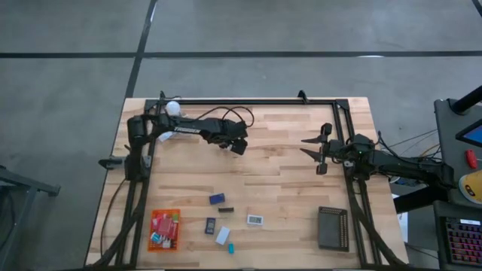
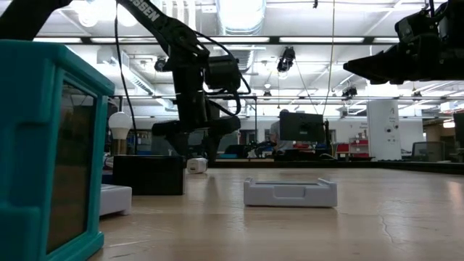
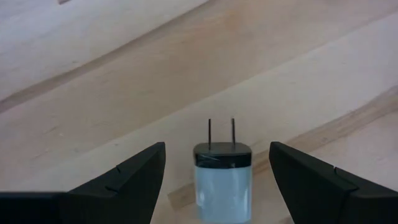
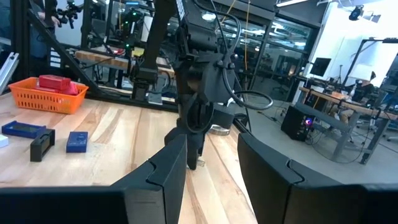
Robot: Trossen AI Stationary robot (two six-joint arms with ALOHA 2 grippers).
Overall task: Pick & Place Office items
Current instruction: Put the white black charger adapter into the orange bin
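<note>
The left tool [image 3: 217, 180] is hovering spread wide around a little white plug [image 3: 222, 180] lying on the desk [image 1: 286, 165]. Closing crooked could be knocking it away. The right tool [image 1: 315, 150] is waiting, half spread.

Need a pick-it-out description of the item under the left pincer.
On the wooden table, find the left pincer, open above the planks, far from the orange tray. Between its fingers lies the white charger plug: the only piece with two metal prongs.

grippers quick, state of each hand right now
left hand: open, fingers either side of a white plug adapter on the table, not gripping it.
right hand: open, holding nothing.
</note>
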